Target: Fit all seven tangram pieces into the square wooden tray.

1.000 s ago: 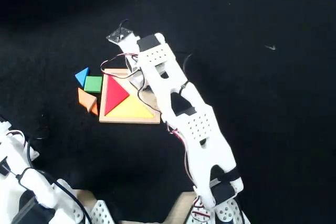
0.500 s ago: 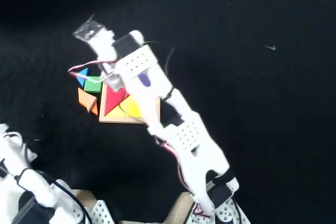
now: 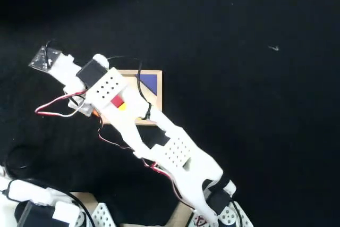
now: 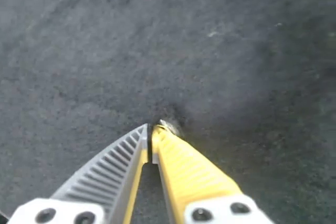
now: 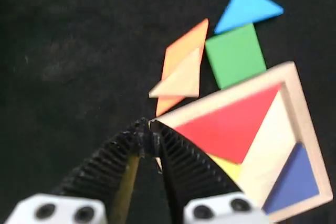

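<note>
My right gripper (image 5: 149, 129) is closed on nothing, tips at one corner of the square wooden tray (image 5: 305, 135), though I can't tell whether they touch it. Inside the tray lie a red triangle (image 5: 231, 129), a yellow piece (image 5: 228, 166) and a blue piece (image 5: 294, 179). Just outside that corner sit the orange parallelogram (image 5: 184, 45), pale triangle (image 5: 181, 80), green square (image 5: 235, 55) and light-blue triangle (image 5: 247, 6). My left gripper (image 4: 151, 129) is pinched together, empty, over black cloth (image 4: 79, 35).

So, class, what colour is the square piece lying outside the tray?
Green: the square piece shows best in the right wrist view, beside the tray.
</note>
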Available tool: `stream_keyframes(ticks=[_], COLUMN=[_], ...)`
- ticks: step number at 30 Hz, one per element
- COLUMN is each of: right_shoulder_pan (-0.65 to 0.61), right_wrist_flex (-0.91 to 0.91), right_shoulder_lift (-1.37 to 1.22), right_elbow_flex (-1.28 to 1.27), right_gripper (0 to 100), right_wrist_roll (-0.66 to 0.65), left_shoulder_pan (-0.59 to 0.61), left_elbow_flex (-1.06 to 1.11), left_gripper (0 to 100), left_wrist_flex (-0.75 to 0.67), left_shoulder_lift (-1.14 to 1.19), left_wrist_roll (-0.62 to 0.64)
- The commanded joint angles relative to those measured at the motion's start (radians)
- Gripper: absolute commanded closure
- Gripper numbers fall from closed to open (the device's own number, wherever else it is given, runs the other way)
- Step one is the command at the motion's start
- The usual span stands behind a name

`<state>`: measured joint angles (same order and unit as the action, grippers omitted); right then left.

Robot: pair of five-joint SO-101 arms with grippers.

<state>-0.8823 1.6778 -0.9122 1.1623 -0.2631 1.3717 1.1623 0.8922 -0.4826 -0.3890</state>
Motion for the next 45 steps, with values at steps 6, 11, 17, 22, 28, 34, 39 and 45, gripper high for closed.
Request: stream_keyframes(ticks=[6,11,17,22,28,34,39,45], right_shoulder_pan=[-0.011,-0.011,0.003,0.002,0.029,0.029,0.029,0.034], right_wrist_flex=[-0.107,-0.16,-0.229,-0.236,-0.207,-0.201,-0.201,-0.198], right_shoulder_lift=[-0.065,-0.097,-0.143,-0.151,-0.153,-0.194,-0.223,-0.213], right_elbow_flex=[0.036,0.036,0.036,0.03,0.027,0.033,0.036,0.036], right_gripper=[73.9,74.0,74.1,75.6,79.2,80.2,80.1,82.1], right_wrist_roll=[0.064,0.069,0.106,0.115,0.112,0.11,0.11,0.11], left_shoulder_pan=[0.027,0.027,0.021,-0.005,-0.005,-0.005,-0.005,-0.005], left_elbow_flex=[0.002,0.01,0.01,0.012,0.012,0.012,0.012,0.012], left_gripper=[97,97,97,97,97,97,97,97], left_wrist_flex=[-0.032,-0.049,-0.051,-0.051,-0.051,-0.051,-0.051,-0.051], left_shoulder_lift=[-0.006,-0.006,-0.006,-0.006,-0.006,-0.006,-0.006,-0.006], left_wrist_roll=[0.046,0.049,0.051,0.051,0.051,0.051,0.051,0.051])
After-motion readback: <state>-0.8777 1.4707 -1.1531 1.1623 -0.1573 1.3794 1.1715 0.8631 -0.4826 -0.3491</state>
